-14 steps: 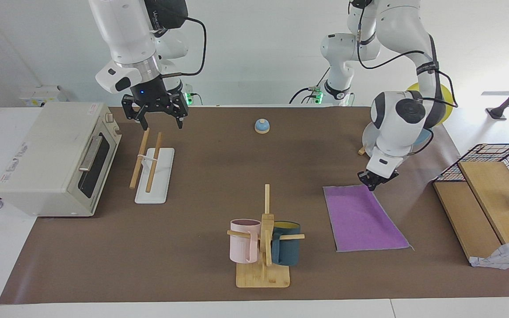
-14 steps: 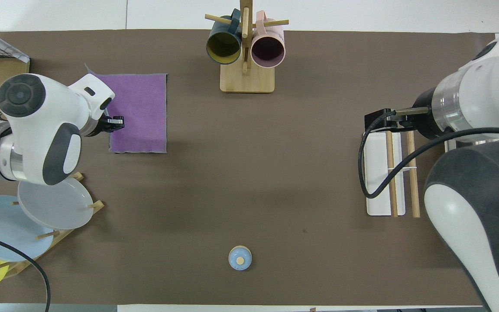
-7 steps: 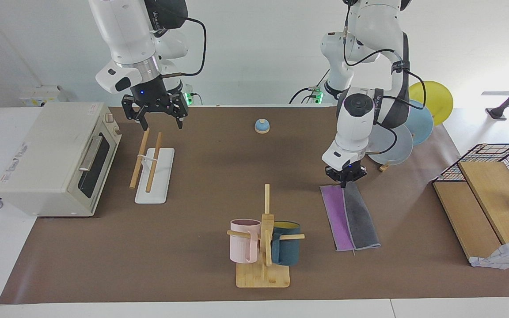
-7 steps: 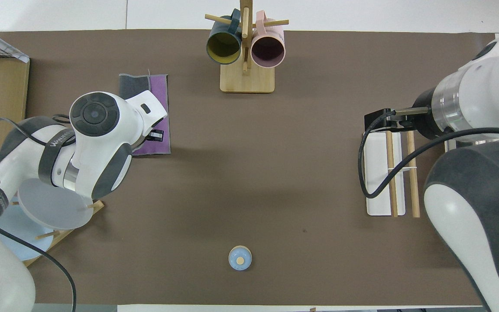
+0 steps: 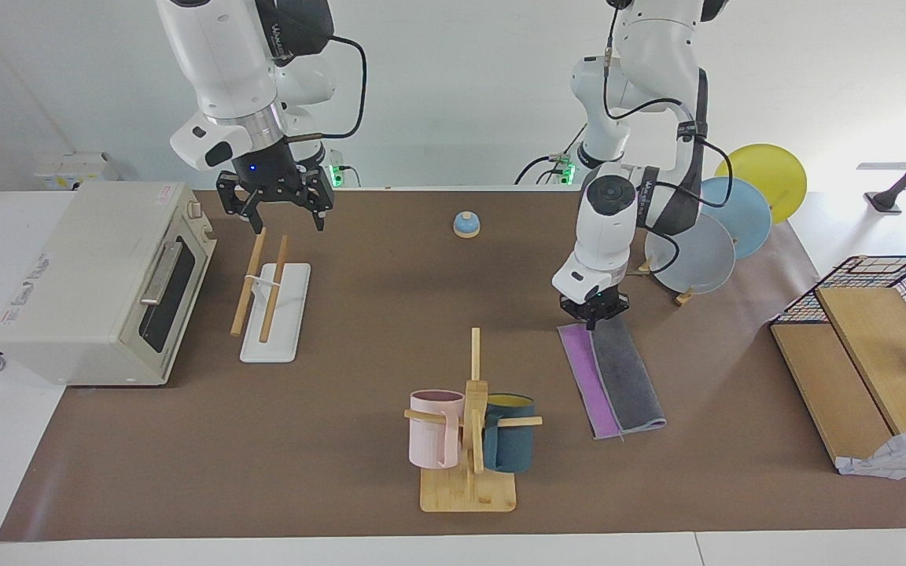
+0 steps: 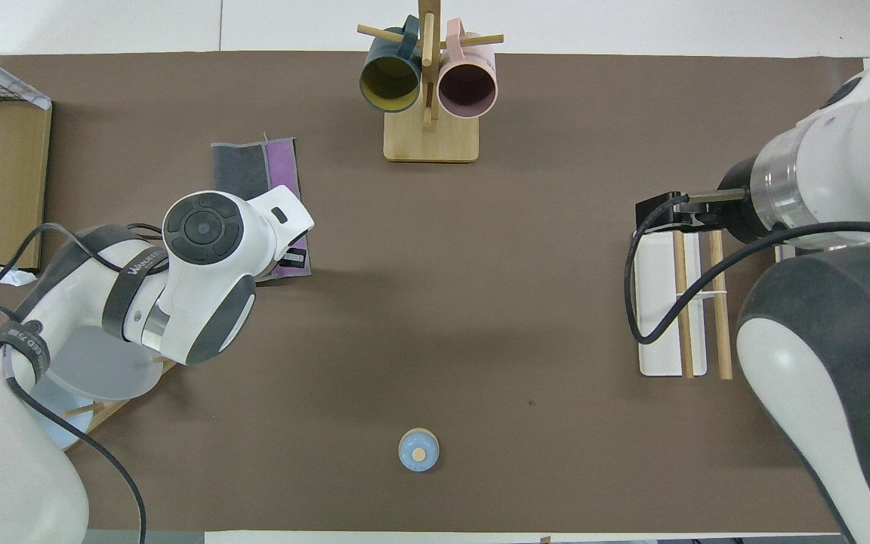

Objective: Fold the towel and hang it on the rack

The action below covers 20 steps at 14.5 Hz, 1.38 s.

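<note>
The towel (image 5: 613, 377) lies on the brown mat toward the left arm's end of the table, folded lengthwise: a dark grey flap covers most of it and a purple strip shows along the edge nearer the mug stand (image 5: 469, 440). The left gripper (image 5: 593, 314) is down at the towel's end nearest the robots, its tips right at the seam where grey meets purple; whether its jaws pinch the cloth or have let go I cannot tell. The rest of the towel stretches away from that gripper, flat on the mat. The plate stand (image 5: 716, 228) with its grey, blue and yellow plates is just beside the left arm. The rack (image 5: 270, 292) stands well apart, toward the right arm's end, beside the toaster oven (image 5: 99, 283). The right gripper (image 5: 276, 206) waits over the rack's end farthest from the robots, jaws spread wide, holding nothing.
</note>
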Each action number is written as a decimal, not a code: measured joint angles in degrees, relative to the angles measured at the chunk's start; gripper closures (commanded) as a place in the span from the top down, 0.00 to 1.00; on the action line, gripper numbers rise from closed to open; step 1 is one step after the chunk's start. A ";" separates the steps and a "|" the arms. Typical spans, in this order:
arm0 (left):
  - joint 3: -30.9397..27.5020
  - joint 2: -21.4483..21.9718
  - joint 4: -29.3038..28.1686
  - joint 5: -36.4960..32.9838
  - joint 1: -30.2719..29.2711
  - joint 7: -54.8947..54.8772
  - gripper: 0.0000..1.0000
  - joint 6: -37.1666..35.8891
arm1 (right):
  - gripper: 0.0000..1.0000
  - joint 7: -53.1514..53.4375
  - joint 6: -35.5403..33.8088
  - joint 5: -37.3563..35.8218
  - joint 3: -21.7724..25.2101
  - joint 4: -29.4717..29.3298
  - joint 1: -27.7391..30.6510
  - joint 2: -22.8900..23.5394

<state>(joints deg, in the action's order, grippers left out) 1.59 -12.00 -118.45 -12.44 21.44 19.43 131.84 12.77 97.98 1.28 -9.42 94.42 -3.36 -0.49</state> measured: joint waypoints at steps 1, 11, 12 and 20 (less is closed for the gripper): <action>-0.05 0.01 0.04 0.00 -0.01 0.22 1.00 0.00 | 1.00 0.00 0.02 0.00 0.00 0.01 -0.01 -0.01; -0.90 -0.08 2.03 25.55 -11.39 -18.53 1.00 2.63 | 1.00 0.75 1.38 0.03 -0.10 0.25 -0.43 -0.06; -0.94 -0.40 1.98 28.46 -13.02 -22.16 0.99 2.73 | 1.00 1.32 1.72 0.03 -0.10 0.31 -0.82 -0.05; -0.33 -5.55 1.73 33.14 -14.25 -28.56 0.87 5.40 | 1.00 4.84 3.65 0.10 -0.13 0.91 -3.04 0.75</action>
<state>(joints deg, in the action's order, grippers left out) 1.25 -17.55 -116.72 20.70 7.19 -9.13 137.24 17.61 101.62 1.39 -9.54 95.33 -6.40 0.26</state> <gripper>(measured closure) 0.088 0.000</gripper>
